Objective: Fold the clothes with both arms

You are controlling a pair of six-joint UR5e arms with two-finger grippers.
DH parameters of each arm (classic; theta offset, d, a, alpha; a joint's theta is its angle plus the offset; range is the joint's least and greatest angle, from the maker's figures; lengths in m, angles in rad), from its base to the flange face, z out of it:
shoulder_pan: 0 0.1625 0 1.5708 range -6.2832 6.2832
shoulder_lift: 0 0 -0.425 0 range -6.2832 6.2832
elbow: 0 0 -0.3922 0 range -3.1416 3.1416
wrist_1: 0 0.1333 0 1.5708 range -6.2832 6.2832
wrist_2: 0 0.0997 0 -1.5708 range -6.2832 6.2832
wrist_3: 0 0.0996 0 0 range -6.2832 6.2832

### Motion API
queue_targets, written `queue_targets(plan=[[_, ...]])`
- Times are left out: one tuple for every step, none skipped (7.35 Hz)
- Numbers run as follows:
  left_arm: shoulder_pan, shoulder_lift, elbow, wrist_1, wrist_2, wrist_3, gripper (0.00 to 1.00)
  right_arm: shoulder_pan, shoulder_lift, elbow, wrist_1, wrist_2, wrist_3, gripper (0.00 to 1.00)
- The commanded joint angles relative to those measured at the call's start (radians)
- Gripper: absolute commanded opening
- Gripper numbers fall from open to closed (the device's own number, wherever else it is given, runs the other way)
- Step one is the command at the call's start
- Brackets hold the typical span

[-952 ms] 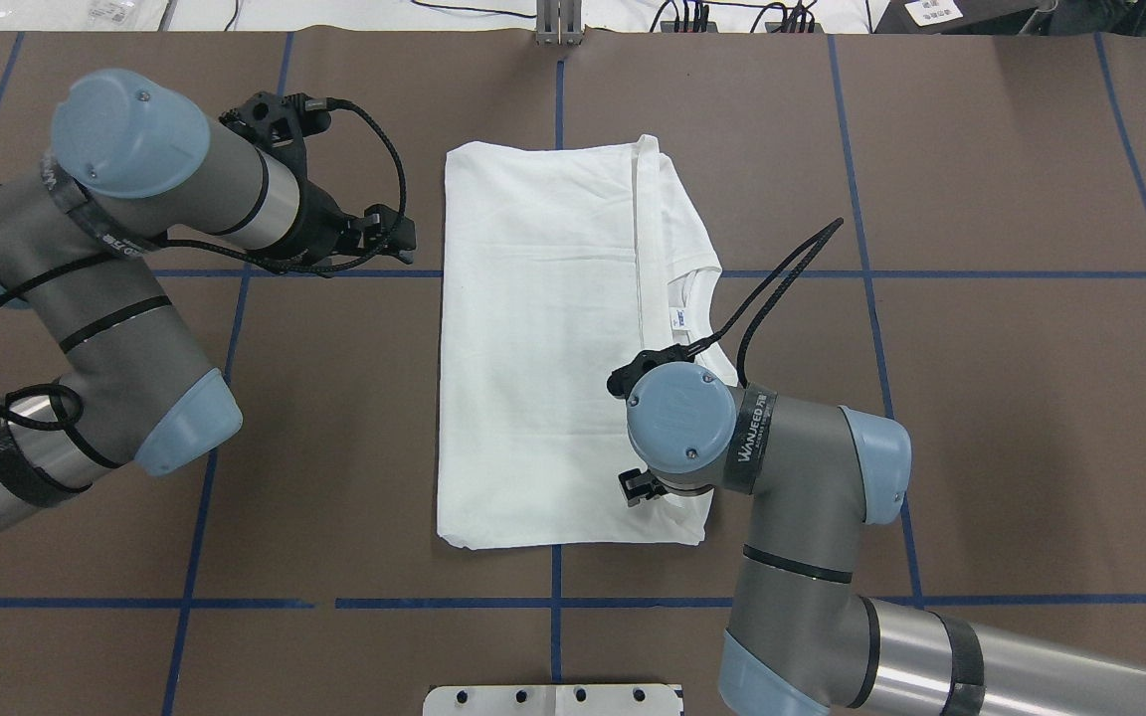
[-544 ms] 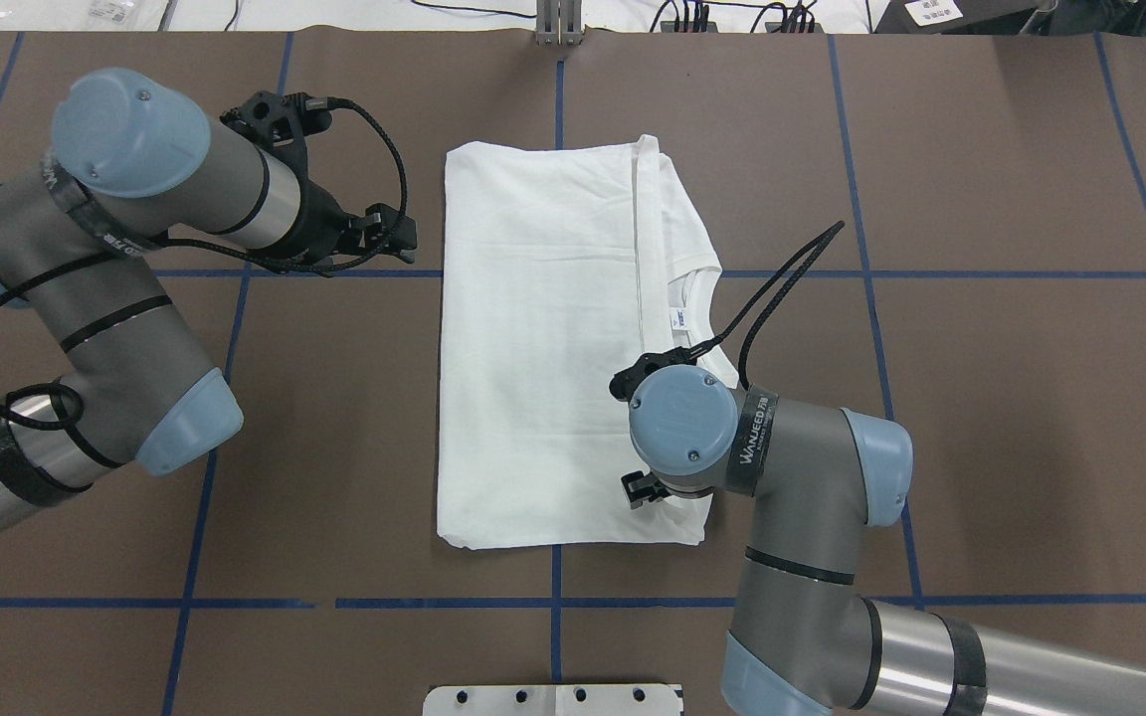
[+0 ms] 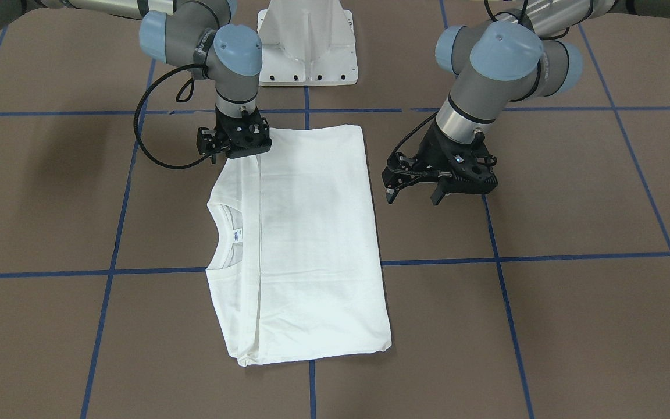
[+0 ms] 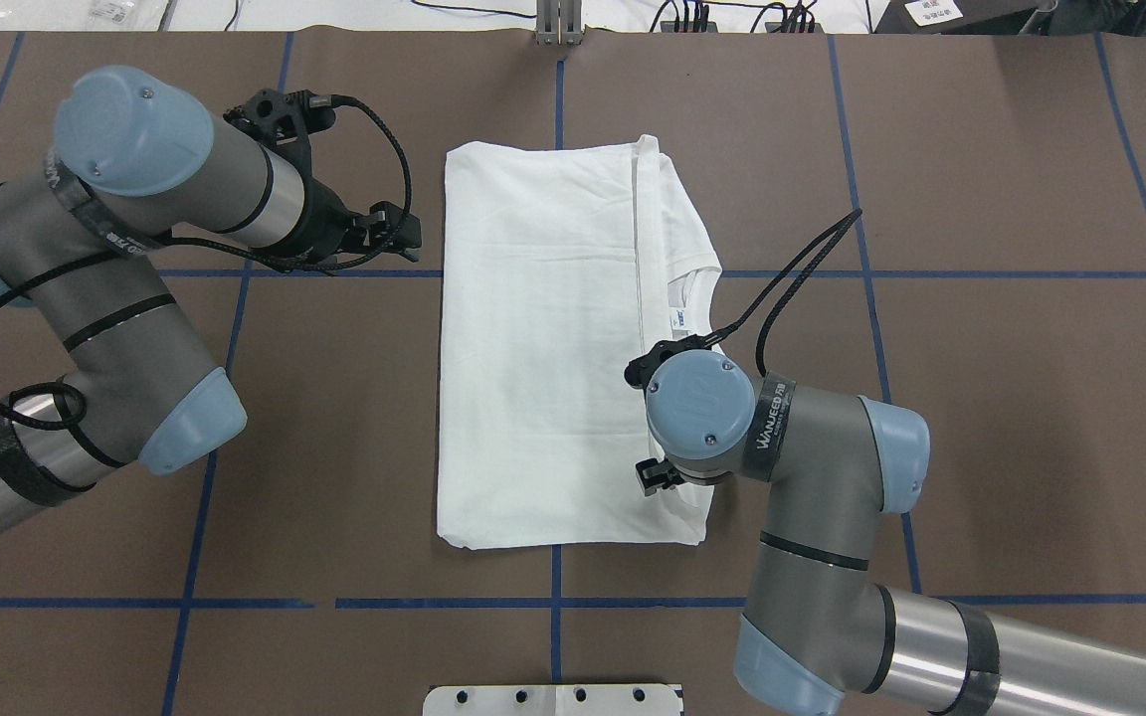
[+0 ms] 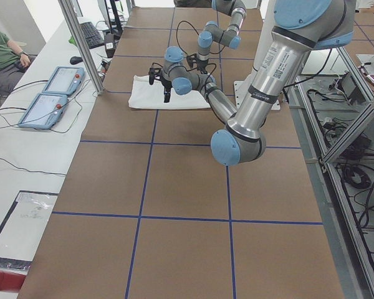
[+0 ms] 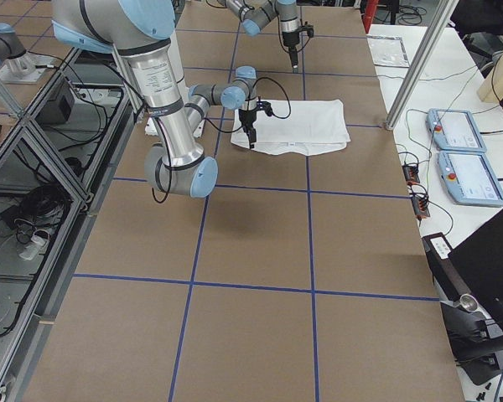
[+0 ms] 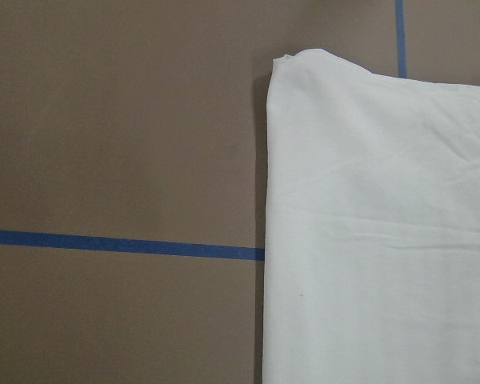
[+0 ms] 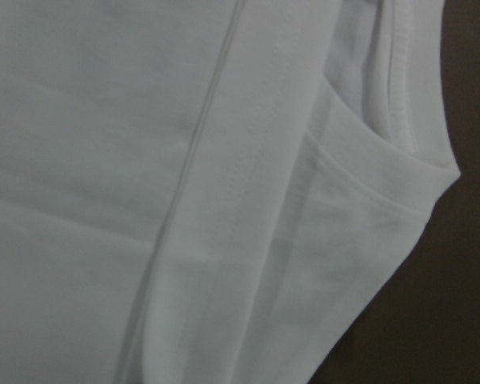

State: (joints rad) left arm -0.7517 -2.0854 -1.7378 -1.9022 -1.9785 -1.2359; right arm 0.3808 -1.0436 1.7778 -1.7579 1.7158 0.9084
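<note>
The white T-shirt (image 4: 543,348) lies folded into a long rectangle in the middle of the table, also seen from the front (image 3: 312,233). Its collar (image 4: 697,298) and neck label (image 3: 237,235) show along one long edge. No printed text shows. My left gripper (image 4: 412,231) is open and empty, just off the shirt's other long edge, above the brown table (image 3: 413,199). My right gripper (image 3: 235,152) points straight down, low over the shirt's corner nearest the robot on the collar side. Its fingers look apart, and the wrist mostly hides it from overhead (image 4: 668,482).
The white pedestal base (image 3: 307,41) stands at the robot's edge of the table. Blue tape lines cross the brown table top (image 4: 931,447). Control tablets (image 5: 56,93) and a seated operator (image 5: 3,56) are beyond the far edge.
My right wrist has shifted a little to the right over the shirt's near corner. The left gripper has barely moved. The shirt lies as before.
</note>
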Motion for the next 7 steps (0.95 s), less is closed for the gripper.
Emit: queue_targets(plan=[[0.005,-0.004,0.001,0.0,0.0,-0.005,1.0,0.024,-0.056,0.032,0.0,0.001,-0.026,1.0],[0.011,-0.01,0.001,0.0,0.001,-0.014,1.0,0.027,-0.088,0.048,0.0,-0.001,-0.034,1.0],[0.015,-0.012,0.001,0.0,0.001,-0.014,1.0,0.032,-0.131,0.069,0.0,-0.004,-0.046,1.0],[0.018,-0.016,0.001,0.002,0.001,-0.016,1.0,0.035,-0.188,0.106,0.002,-0.005,-0.065,1.0],[0.018,-0.018,0.001,0.002,0.001,-0.029,1.0,0.056,-0.205,0.141,0.0,-0.001,-0.086,1.0],[0.02,-0.021,0.001,0.003,0.001,-0.03,1.0,0.061,-0.178,0.141,0.002,-0.001,-0.085,1.0],[0.026,-0.021,0.001,0.003,0.001,-0.03,1.0,0.058,-0.118,0.138,0.002,-0.004,-0.076,1.0]])
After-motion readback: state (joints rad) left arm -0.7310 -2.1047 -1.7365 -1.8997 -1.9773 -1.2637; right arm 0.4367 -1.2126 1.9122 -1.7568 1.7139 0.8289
